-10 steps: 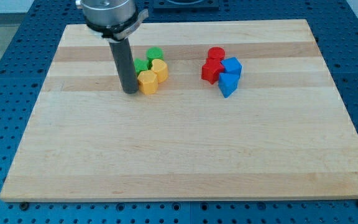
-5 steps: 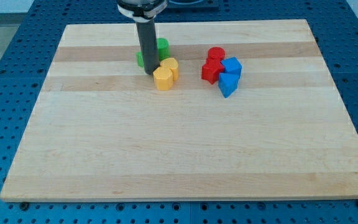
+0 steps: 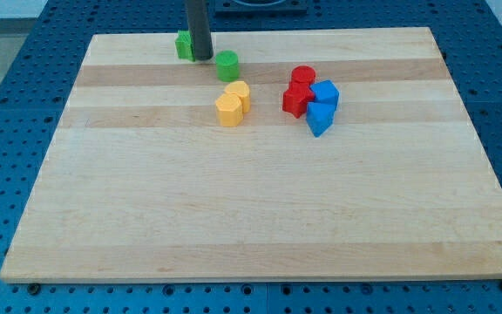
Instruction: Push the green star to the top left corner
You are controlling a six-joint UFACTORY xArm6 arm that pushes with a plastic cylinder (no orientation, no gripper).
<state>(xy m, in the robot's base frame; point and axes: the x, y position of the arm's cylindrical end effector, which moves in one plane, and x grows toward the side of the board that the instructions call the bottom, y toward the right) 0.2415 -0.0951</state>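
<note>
The green star [image 3: 184, 44] lies near the board's top edge, left of centre, partly hidden by my rod. My tip [image 3: 201, 58] stands right against the star's right side. A green cylinder [image 3: 227, 65] sits just to the right of and below the tip, apart from the star.
Two yellow blocks [image 3: 232, 103] sit together below the green cylinder. A cluster of two red blocks [image 3: 299, 92] and two blue blocks [image 3: 322, 106] lies to the right. The wooden board [image 3: 129, 218] rests on a blue pegboard table.
My tip has moved up towards the view's top. The green star went up and left with it, the green cylinder stayed near its place, and the yellow blocks shifted right earlier.
</note>
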